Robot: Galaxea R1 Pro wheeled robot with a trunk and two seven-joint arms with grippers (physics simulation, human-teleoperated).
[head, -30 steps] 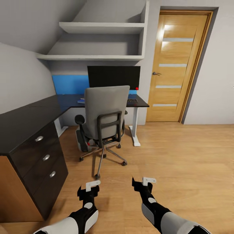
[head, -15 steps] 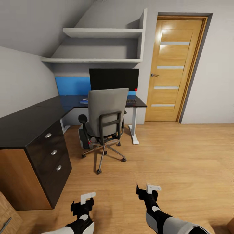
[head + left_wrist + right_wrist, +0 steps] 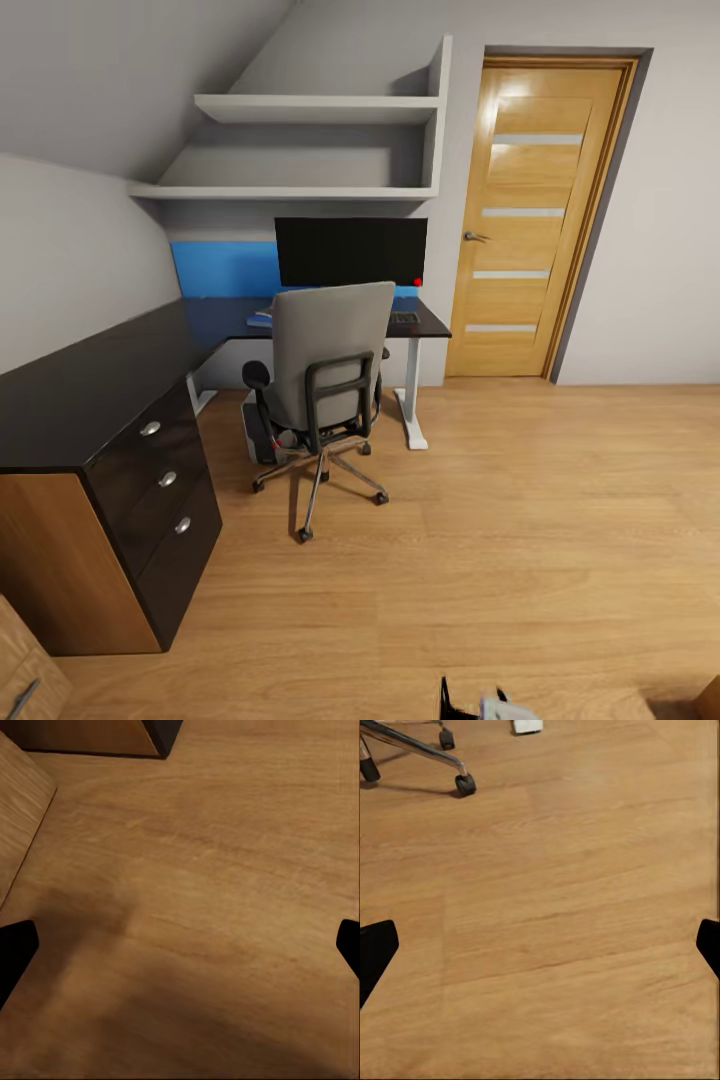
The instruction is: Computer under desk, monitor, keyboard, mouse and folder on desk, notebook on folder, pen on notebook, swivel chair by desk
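1. Head view: you are facing the bedroom's wood plank floor (image 3: 560, 520), with the wooden door (image 3: 535, 210) standing shut at the far wall.
2. The desk (image 3: 90, 390) is running along the left side and turning across the far wall, drawer unit nearest you.
3. The swivel chair (image 3: 325, 385) is sitting at the desk's far section, its back toward you, hiding its seat.
4. The monitor (image 3: 350, 250) is standing upright on the desk behind the chair.
5. The computer (image 3: 262, 432) is showing partly beneath the desk, behind the chair base.
6. The keyboard (image 3: 405, 318) is lying on the desk below the monitor's right corner.
7. Your left gripper (image 3: 180, 945) and right gripper (image 3: 540, 945) are both hanging over bare floor, fingertips spread wide, holding nothing.
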